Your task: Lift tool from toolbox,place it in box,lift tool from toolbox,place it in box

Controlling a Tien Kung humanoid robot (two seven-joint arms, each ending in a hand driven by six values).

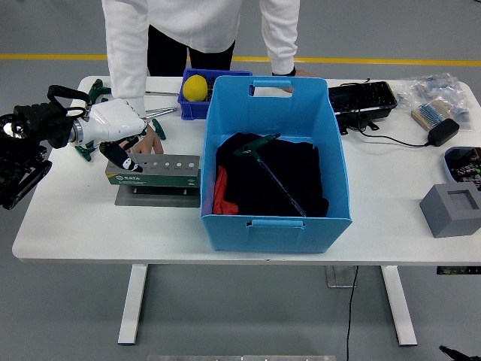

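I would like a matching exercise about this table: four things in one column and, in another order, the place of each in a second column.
Things
1. yellow ball
2. T-handle tool
3. grey block
4. left hand

Places
A. on the dark cloth inside the big blue box
B. near the right edge of the table
C. in the small blue bin at the far side
D. over the left end of the tool rack

Pairs: 1-C, 2-A, 3-B, 4-D
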